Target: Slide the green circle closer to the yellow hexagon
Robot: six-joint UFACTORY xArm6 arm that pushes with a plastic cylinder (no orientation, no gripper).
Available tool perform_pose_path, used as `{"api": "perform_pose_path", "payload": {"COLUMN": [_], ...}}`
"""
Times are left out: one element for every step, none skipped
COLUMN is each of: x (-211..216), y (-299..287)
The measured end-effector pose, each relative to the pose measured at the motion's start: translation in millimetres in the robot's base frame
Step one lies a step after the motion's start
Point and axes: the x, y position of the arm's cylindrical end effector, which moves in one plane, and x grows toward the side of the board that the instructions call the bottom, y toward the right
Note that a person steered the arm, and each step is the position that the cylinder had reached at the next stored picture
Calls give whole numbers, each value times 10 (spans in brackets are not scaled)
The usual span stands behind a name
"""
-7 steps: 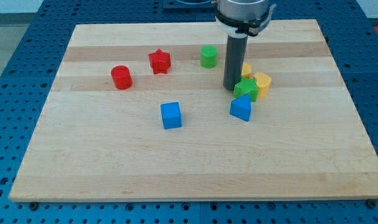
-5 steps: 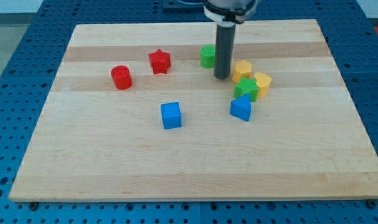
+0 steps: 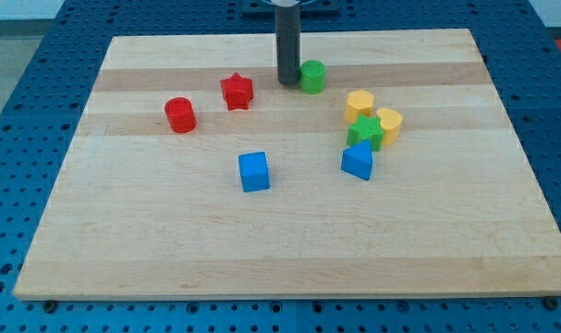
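The green circle is a short green cylinder near the view's top centre of the wooden board. My tip stands right beside its left side, touching or nearly touching it. The yellow hexagon lies to the lower right of the green circle, about a block's width away. It sits in a cluster with another yellow block, a green star and a blue block.
A red star lies left of my tip. A red cylinder lies further left. A blue cube sits near the board's middle. Blue perforated table surrounds the board.
My tip moved from beside the green star up and to the left, passing the green circle's right side, and now stands at its left side. The green circle shifted slightly up and right.
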Motion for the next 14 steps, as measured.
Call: {"api": "perform_pose_path", "payload": {"x": [-5,-105,-516,-646,-626,-546,-480,-369,-207,-60,156,429,678,932], "y": [0,22,55,58,121,266,263,213,213,213,213,213,213,213]}}
